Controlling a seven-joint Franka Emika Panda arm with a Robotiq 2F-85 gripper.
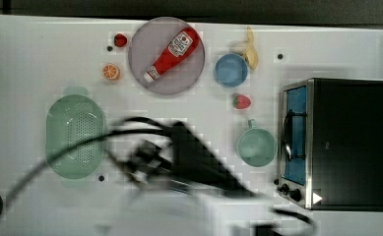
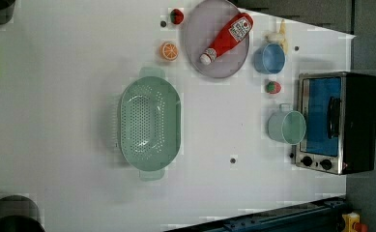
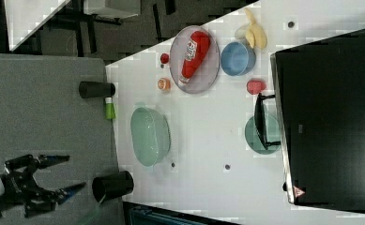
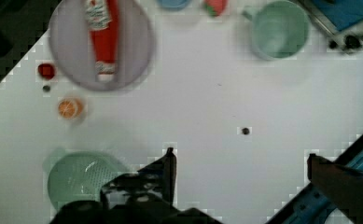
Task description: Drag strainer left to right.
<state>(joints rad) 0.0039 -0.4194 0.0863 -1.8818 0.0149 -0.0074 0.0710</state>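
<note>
Your tool (image 4: pixel 240 163) hangs above the counter (image 1: pixel 41 64) with its fingers (image 4: pixel 169 170) spread wide and nothing between them. In the top view the arm sits blurred over the counter's near edge, just to the right of the strainer (image 1: pixel 76 136), not touching it.

The strainer lies upright at the top view's left, well apart from the mug (image 1: pixel 256 146) and the toaster oven (image 1: pixel 334 142) on the top view's right.

Step in hand, as I judge it: approach, the drag not yet begun. Your next move calls for bringing the tool down onto the strainer's rim or inside its wall, then pulling it across toward the top view's right, stopping short of the mug.

Beyond it, a red ketchup bottle (image 1: pixel 172 53) lies on a grey plate (image 1: pixel 140 59); its label carries print, but you cannot read it.
</note>
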